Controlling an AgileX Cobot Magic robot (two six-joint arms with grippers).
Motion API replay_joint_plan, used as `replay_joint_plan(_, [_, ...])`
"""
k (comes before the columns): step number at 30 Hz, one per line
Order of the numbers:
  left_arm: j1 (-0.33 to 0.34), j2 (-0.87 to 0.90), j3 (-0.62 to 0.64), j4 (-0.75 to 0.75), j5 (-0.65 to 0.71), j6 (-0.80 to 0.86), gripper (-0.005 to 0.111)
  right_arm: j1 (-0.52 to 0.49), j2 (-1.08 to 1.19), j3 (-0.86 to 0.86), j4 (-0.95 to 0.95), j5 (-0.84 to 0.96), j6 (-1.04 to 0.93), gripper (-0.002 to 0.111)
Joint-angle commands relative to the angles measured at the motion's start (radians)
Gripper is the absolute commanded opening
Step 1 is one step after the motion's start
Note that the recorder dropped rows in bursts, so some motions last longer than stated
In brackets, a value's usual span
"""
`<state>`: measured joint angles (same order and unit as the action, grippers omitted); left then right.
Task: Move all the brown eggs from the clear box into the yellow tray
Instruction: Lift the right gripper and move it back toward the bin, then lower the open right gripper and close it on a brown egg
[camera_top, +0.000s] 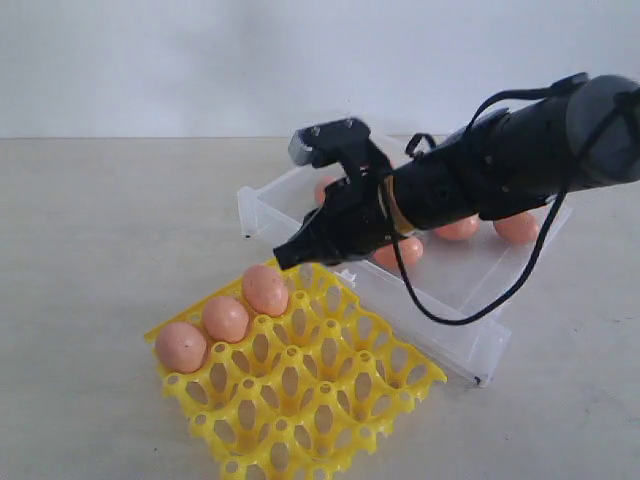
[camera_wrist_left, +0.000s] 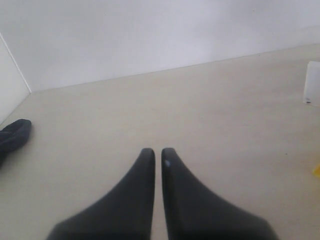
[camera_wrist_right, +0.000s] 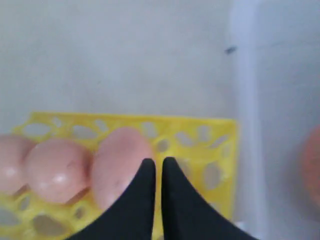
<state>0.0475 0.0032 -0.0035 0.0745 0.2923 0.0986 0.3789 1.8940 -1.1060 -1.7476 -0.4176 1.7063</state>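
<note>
Right arm (camera_top: 500, 160) sprawls across the clear box (camera_top: 470, 340) and blocks much of its floor. Four brown eggs peek out around it, partly covered. The yellow tray (camera_top: 300, 400) runs off the bottom edge. On the right wrist view, another egg (camera_wrist_right: 311, 165) is a blur, sliced by the frame. On the left wrist view, a dark shape (camera_wrist_left: 14, 136) is cut off at the edge, impossible to identify.
</note>
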Motion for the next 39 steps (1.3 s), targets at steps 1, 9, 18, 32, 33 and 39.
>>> replay_joint_plan(1, [0.001,-0.003,0.003,0.001,0.000,-0.004,0.004,0.000,-0.099,-0.003,0.003,0.336,-0.015,0.000])
replay_joint_plan(9, [0.001,-0.003,0.003,0.001,0.000,-0.004,0.004,-0.123,-0.141,-0.003,0.092,0.384,-0.003,0.000])
replay_joint_plan(18, [0.001,-0.003,0.003,0.001,0.000,-0.004,0.004,-0.239,-0.127,-0.003,0.086,0.858,-0.430,0.000])
replay_joint_plan(32, [0.001,-0.003,0.003,0.001,0.000,-0.004,0.004,-0.385,0.158,-0.584,2.046,1.490,-2.556,0.000])
replay_joint_plan(33, [0.001,-0.003,0.003,0.001,0.000,-0.004,0.004,-0.381,0.167,-0.592,2.046,1.479,-2.599,0.003])
replay_joint_plan(39, [0.001,-0.003,0.003,0.001,0.000,-0.004,0.004,-0.378,0.213,-0.592,2.103,1.445,-2.879,0.050])
